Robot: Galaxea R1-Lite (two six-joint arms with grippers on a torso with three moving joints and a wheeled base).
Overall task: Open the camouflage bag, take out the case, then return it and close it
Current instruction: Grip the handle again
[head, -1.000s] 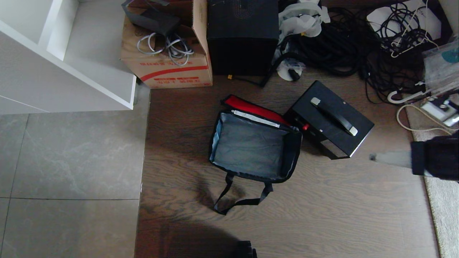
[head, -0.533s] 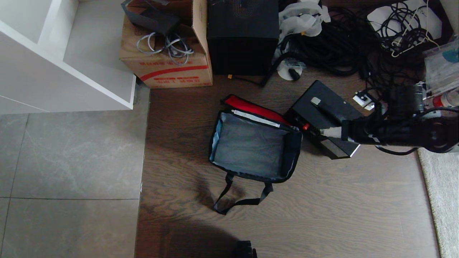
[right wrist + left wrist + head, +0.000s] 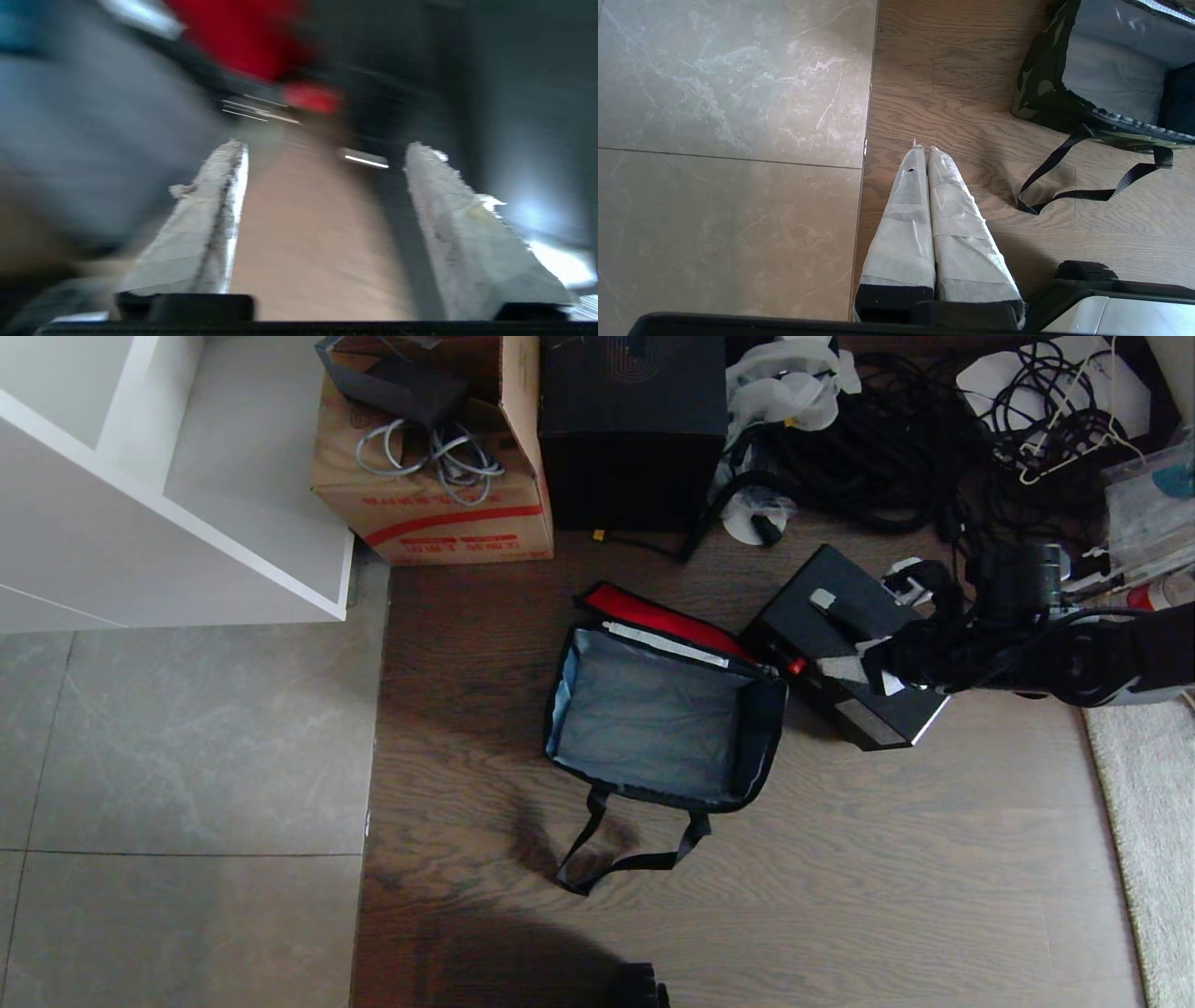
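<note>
A: Head view, from the left: what lies on the floor?

B: Smooth grey stone tiles (image 3: 177, 756) fill the left side, under the corner of a white shelf unit (image 3: 187, 513). The brown wood-grain floor (image 3: 840, 877) takes the rest. At its far edge stand a brown cardboard box (image 3: 439, 513) with a red stripe and coiled grey cable inside, then a tall black cube-shaped box (image 3: 633, 429), then a heap of black cables (image 3: 887, 448).

A: And the camouflage bag?

B: The camouflage bag (image 3: 663, 719) sits mid-floor, a soft boxy shape standing open. Its red-lined lid (image 3: 653, 614) is folded back toward the far edge, the crinkled grey lining shows and nothing lies inside. Its long axis runs roughly left to right, slightly skewed. A thin black webbing strap (image 3: 625, 849) loops out flat toward the near edge.

A: Where is the case?

B: Just right of the bag, touching or nearly touching its far right corner. The case (image 3: 845, 649) is hard, flat, black and rectangular, turned diagonally, with its long axis running from far-left to near-right. A small red spot shows at the edge facing the bag, and a pale handle end on its top.

A: The claws?

B: The right claw (image 3: 854, 669) reaches in from the right edge over the case's top, its cloth-wrapped fingers (image 3: 210, 205) spread apart, grasping nothing. The left claw (image 3: 924, 151) hangs over the seam between tile and wood, near the bag's strap, its wrapped fingers pressed together on nothing.
</note>
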